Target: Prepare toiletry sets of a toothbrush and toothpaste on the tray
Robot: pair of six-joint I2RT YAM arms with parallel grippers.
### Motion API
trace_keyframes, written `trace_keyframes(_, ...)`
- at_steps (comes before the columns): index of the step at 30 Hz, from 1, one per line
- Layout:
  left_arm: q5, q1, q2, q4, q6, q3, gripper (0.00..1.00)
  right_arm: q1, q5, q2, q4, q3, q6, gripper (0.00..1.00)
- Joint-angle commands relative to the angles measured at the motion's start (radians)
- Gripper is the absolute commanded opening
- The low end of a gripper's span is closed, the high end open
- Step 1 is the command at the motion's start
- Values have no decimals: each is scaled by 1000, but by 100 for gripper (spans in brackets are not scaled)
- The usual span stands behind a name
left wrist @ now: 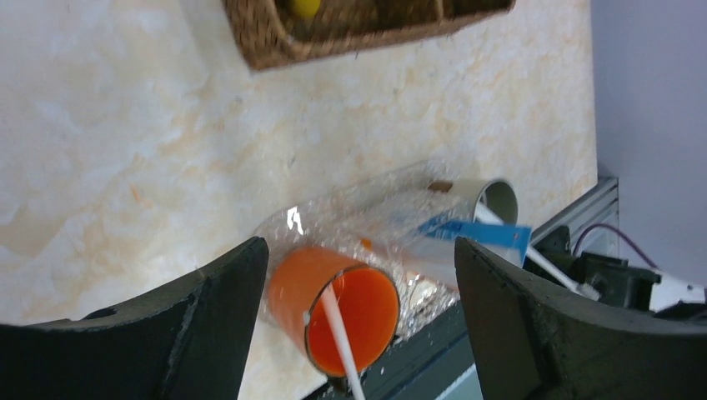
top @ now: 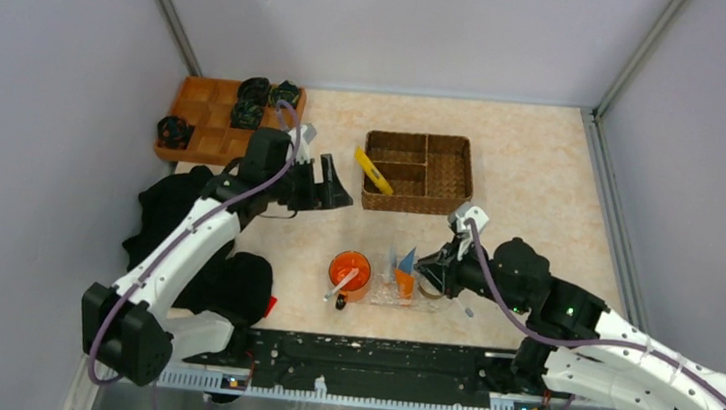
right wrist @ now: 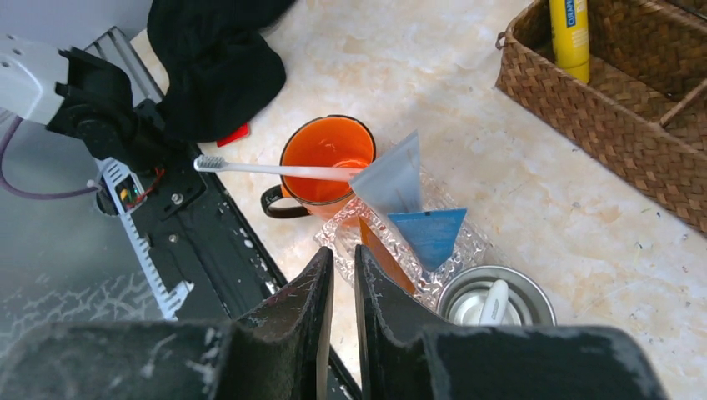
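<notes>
The clear bumpy tray (top: 386,293) lies at the front middle of the table; it also shows in the right wrist view (right wrist: 468,243) and the left wrist view (left wrist: 367,218). On it stand a blue tube (right wrist: 429,233), a grey tube (right wrist: 392,179) and an orange tube (right wrist: 385,260). A white toothbrush (right wrist: 275,169) rests in the orange mug (right wrist: 325,150). Another white toothbrush (right wrist: 493,302) stands in the steel cup (right wrist: 500,296). A yellow tube (top: 372,171) leans in the wicker basket (top: 442,177). My right gripper (right wrist: 343,254) is shut and empty, high above the tray's right end. My left gripper (top: 336,184) is open and empty, high over the table.
An orange wooden compartment tray (top: 208,120) with black items stands at the back left. A black cloth (top: 186,223) lies at the left by my left arm. The black base rail (top: 374,362) runs along the near edge.
</notes>
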Motion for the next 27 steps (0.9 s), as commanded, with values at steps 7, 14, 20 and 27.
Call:
trace_keyframes(7, -109, 4, 348, 124, 33, 249, 81, 11, 35, -80, -105, 92, 26, 16)
trace_keyframes(14, -208, 5, 564, 118, 59, 373, 69, 11, 43, -116, -131, 88, 28, 16)
trace_keyframes(20, -265, 5, 647, 132, 70, 457, 69, 11, 40, -131, -116, 56, 32, 16)
trace_keyframes(27, -255, 5, 708, 159, 72, 533, 60, 11, 35, -122, -104, 45, 27, 17)
